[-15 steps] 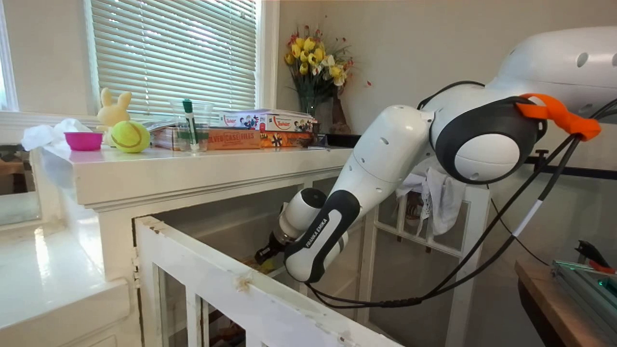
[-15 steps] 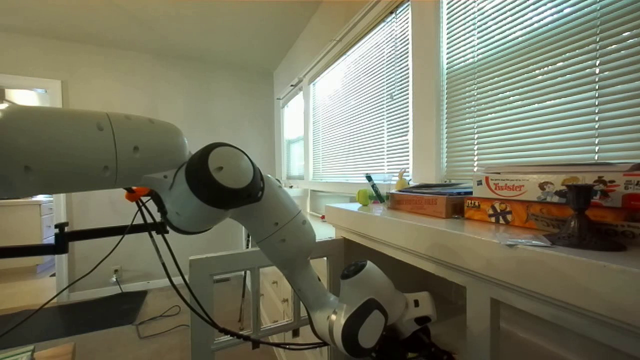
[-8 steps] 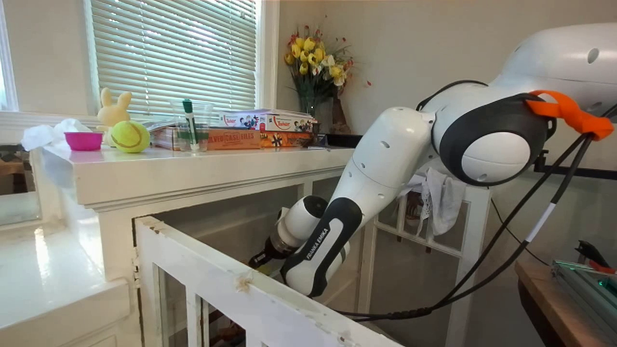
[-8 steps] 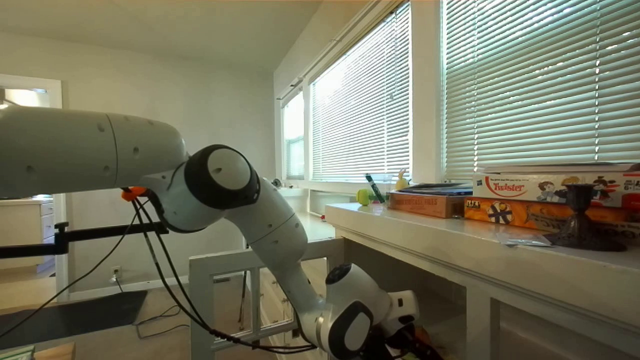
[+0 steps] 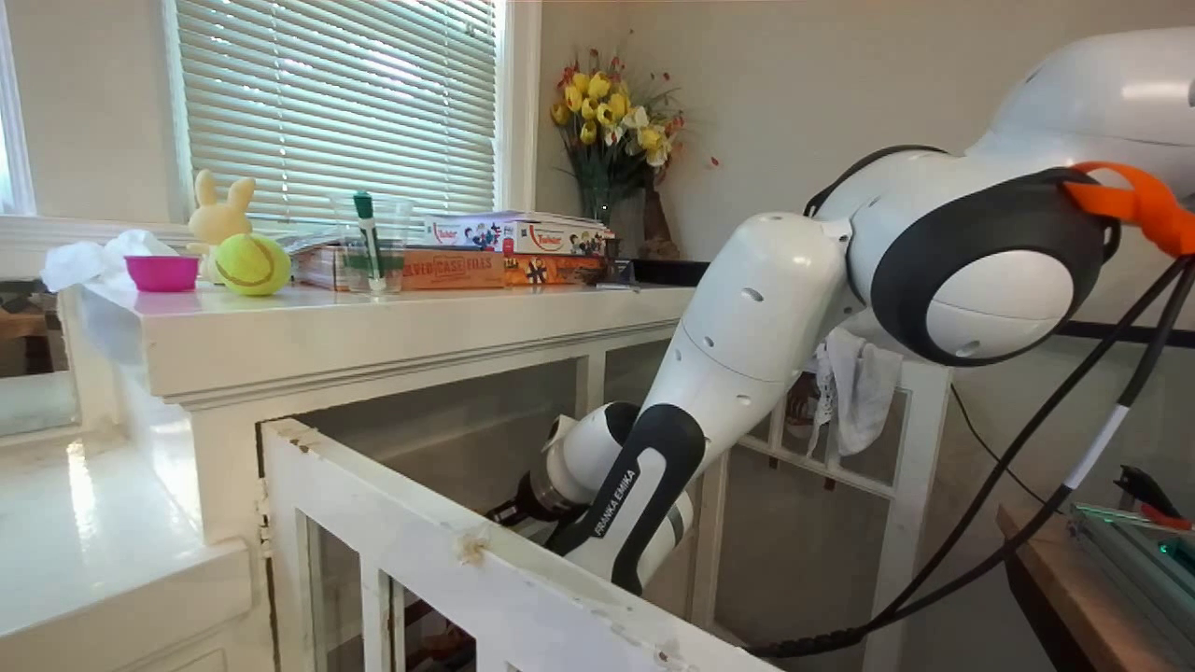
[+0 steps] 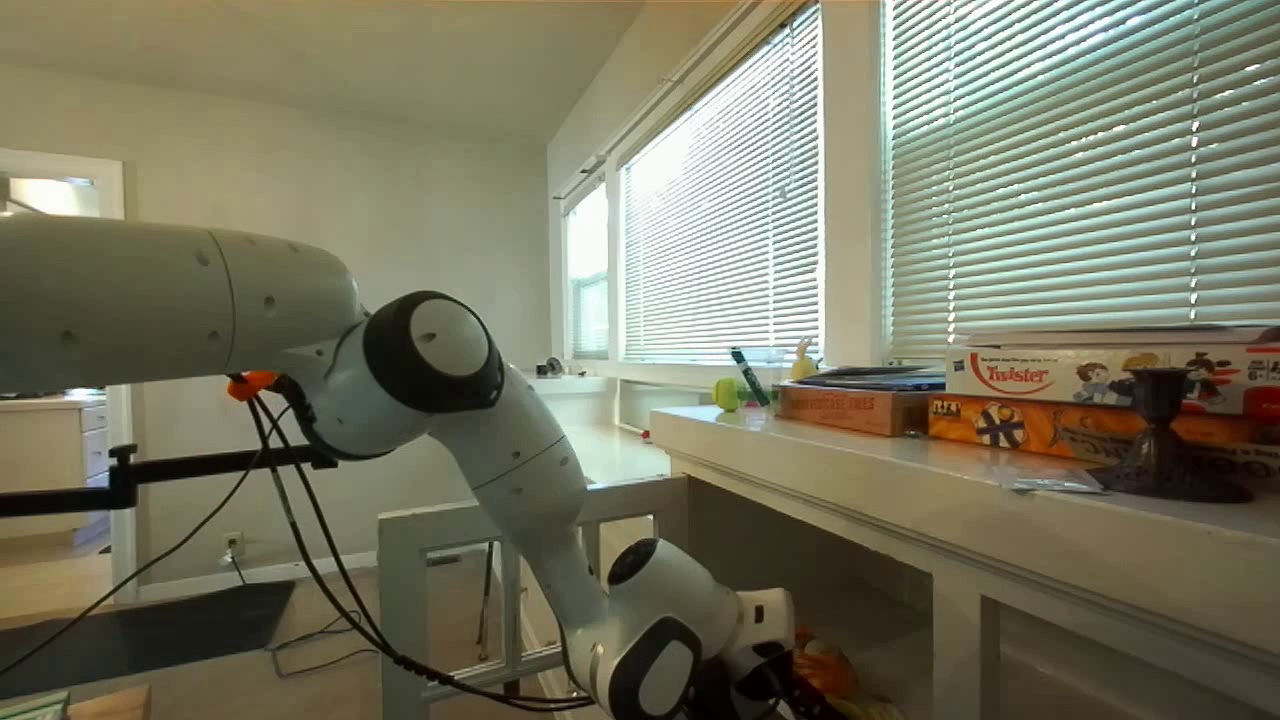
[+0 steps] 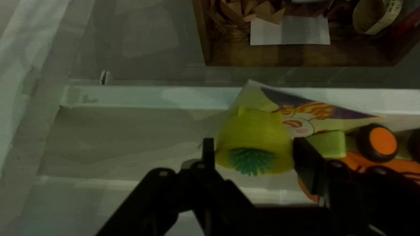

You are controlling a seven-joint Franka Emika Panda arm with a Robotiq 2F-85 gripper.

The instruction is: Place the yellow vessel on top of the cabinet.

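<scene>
In the wrist view the yellow vessel (image 7: pixel 254 131) sits between the two black fingers of my gripper (image 7: pixel 253 146), which press on its opposite sides. A spiky green thing (image 7: pixel 252 160) shows at the vessel's near edge. Neither exterior view shows the vessel clearly; the door and the arm cover that spot. The white cabinet carries its wide flat top (image 5: pixel 411 327) well above my gripper (image 5: pixel 509 513), which is low at the open cabinet front. My wrist (image 6: pixel 765 620) stands below the top's edge in an exterior view.
On the top are a tennis ball (image 5: pixel 252 264), pink bowl (image 5: pixel 161 273), clear cup with marker (image 5: pixel 373 247), game boxes (image 5: pixel 551 233) and candle holder (image 6: pixel 1160 440). The open cabinet door (image 5: pixel 448 532) stands beside the arm. A wooden box (image 7: pixel 295 54) and orange things (image 6: pixel 825 670) lie inside.
My arm has drawn back from the cabinet interior. Orange things inside have come into view behind the wrist. The grip looks the same.
</scene>
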